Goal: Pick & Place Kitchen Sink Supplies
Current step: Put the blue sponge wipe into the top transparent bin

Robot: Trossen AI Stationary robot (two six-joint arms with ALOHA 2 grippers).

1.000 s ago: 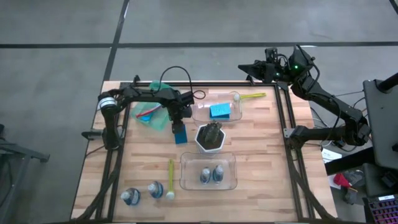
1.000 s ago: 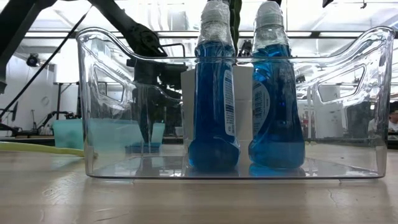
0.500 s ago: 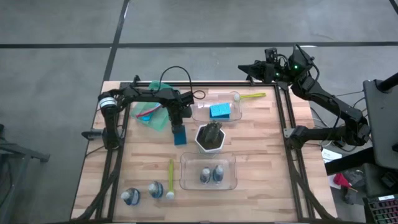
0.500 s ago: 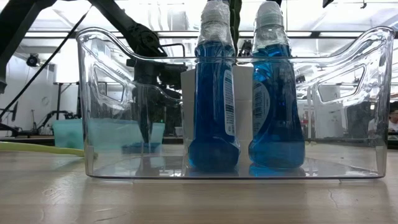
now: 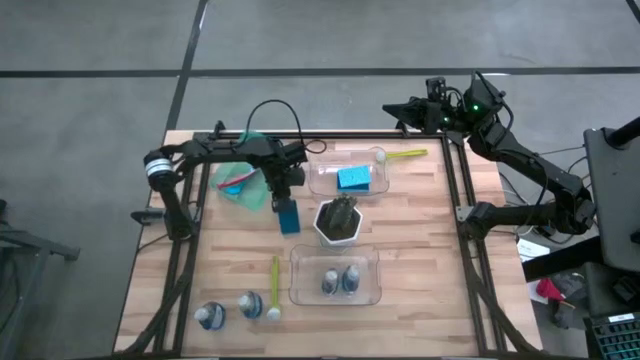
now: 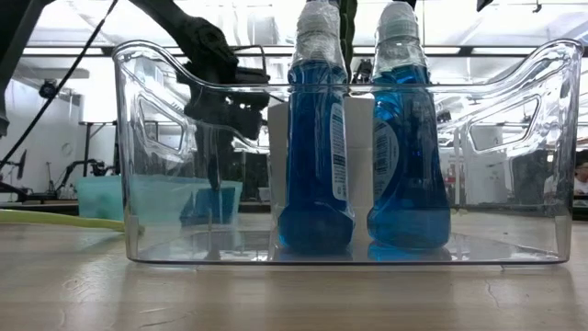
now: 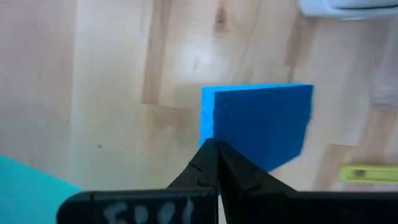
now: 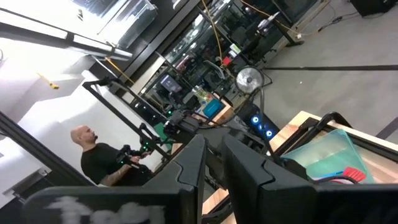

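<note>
— Blue flat rectangular sponge (image 5: 288, 216), which way does it run?
— Lengthwise from the left tool (image 5: 282, 196) toward the table's (image 5: 420, 240) front, pinched at its far end, beside the white hexagonal pot (image 5: 340, 221).

The tabletop (image 5: 420, 230) is pale planked wood with visible grain and a smooth, faintly shiny finish, and the blue sponge (image 7: 258, 124) over it looks matt and finely porous, pinched between the left gripper's (image 7: 214, 152) dark, matt plastic-looking fingers (image 7: 202, 165). The bin (image 6: 161, 156) is clear glossy plastic that catches highlights along its rim, and the two bottles (image 6: 317, 138) inside it are glossy and see-through, with blue liquid and shiny whitish caps. The right gripper (image 8: 211, 162) is matt and dark.
</note>
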